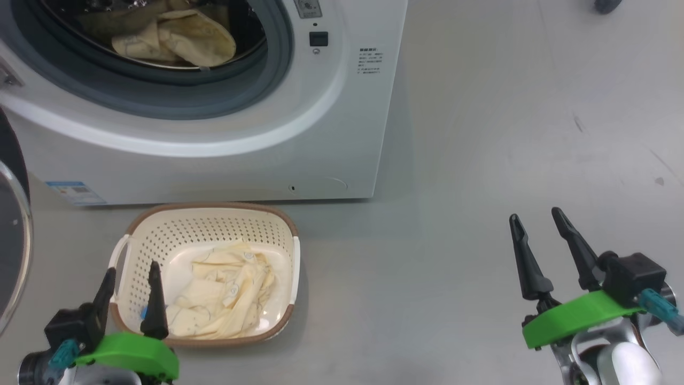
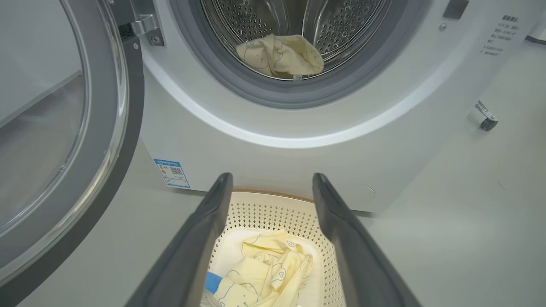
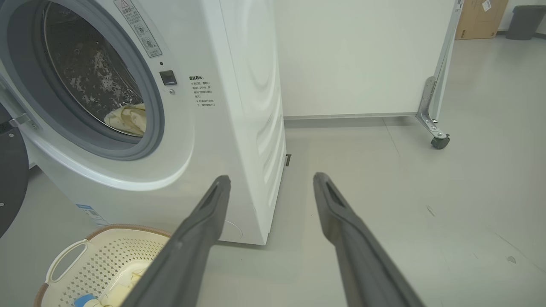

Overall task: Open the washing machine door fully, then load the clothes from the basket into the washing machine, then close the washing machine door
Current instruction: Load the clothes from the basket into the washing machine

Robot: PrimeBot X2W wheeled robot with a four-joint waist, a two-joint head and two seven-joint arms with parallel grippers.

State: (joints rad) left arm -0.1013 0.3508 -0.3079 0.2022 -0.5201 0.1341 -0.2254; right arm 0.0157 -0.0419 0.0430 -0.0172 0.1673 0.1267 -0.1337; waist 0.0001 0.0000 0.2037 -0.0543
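The washing machine [image 1: 224,133] spans ten to twelve o'clock, a cream garment [image 1: 181,43] inside, the washing machine door [image 1: 13,240] swung aside at nine. At seven, the basket [image 1: 214,209] holds clothes [image 1: 224,299], with the left tool [image 1: 132,266] spread at its near-left corner; the right tool [image 1: 535,214], fingers apart, is at four over the floor [image 1: 427,267]

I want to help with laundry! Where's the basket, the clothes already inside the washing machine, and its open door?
basket [image 1: 214,205]: head view, the brown rim's far side.
clothes in the drum [image 2: 279,55]: left wrist view, middle of the cream bundle.
washing machine door [image 2: 134,106]: left wrist view, its dark rim.
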